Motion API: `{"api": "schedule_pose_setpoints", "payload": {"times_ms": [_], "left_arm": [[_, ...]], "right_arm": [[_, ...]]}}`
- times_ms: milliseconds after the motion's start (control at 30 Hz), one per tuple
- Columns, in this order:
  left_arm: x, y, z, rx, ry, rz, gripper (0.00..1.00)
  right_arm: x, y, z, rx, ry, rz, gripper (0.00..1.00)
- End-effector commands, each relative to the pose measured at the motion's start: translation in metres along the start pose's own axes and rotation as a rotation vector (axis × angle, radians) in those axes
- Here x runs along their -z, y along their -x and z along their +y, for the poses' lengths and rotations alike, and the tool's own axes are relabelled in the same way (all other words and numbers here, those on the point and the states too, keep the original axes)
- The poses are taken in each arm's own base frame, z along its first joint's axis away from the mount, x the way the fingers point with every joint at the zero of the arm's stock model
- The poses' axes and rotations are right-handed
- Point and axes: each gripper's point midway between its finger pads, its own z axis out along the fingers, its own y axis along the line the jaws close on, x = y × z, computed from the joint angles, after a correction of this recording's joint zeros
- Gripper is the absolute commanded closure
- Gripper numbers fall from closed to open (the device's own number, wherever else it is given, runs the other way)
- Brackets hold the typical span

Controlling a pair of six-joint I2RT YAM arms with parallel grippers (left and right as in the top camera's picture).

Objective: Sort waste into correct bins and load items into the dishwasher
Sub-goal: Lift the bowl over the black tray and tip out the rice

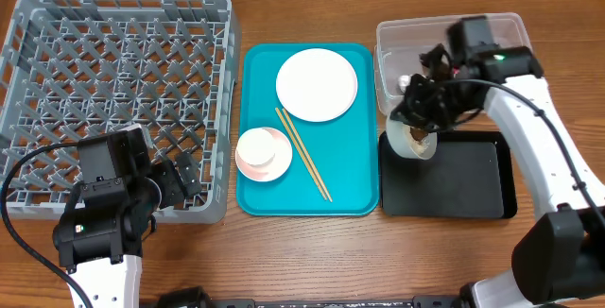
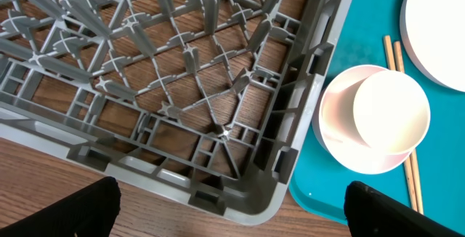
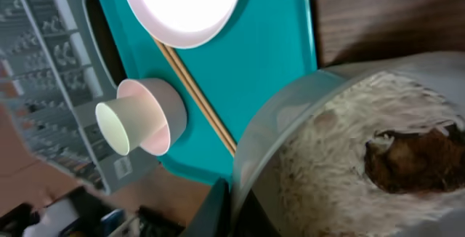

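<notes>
My right gripper (image 1: 419, 119) is shut on the rim of the pale grey-green bowl (image 1: 410, 143) and holds it tilted at the black tray's (image 1: 473, 190) far-left corner, just below the clear tub (image 1: 501, 29). In the right wrist view the bowl (image 3: 290, 113) holds white rice (image 3: 327, 157) and a dark brown lump (image 3: 407, 161); my finger (image 3: 243, 208) clamps its rim. The white plate (image 1: 317, 83), the white cup (image 1: 255, 145) inside the pink bowl (image 1: 276, 162) and the chopsticks (image 1: 304, 155) lie on the teal tray. My left gripper (image 2: 232, 215) is open and empty by the dish rack's (image 1: 113, 91) front right corner. I see a white tissue in the clear tub.
The teal tray (image 1: 345, 180) sits between the rack and the black tray. The left wrist view shows the rack corner (image 2: 276, 193), the pink bowl (image 2: 334, 131) with the cup (image 2: 389, 110), and bare wooden table in front.
</notes>
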Motion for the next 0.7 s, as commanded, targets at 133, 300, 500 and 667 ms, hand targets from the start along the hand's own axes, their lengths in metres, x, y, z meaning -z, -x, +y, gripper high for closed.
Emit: {"api": "schedule_pose_setpoints", "payload": {"times_ms": [133, 300, 500, 667], "left_arm": [[0.006, 0.008, -0.001, 0.009, -0.004, -0.029, 0.00], [0.006, 0.008, -0.001, 0.009, -0.004, -0.029, 0.00], [0.006, 0.007, -0.001, 0.010, -0.004, -0.025, 0.00], [0.006, 0.007, -0.001, 0.010, -0.004, -0.024, 0.00]], "right_arm": [[0.001, -0.009, -0.013, -0.043, 0.373, 0.064, 0.96], [0.009, -0.009, -0.038, -0.125, 0.570, 0.032, 0.96], [0.035, -0.006, -0.063, -0.256, 0.799, -0.036, 0.96], [0.051, -0.005, -0.082, -0.351, 0.909, -0.082, 0.96]]}}
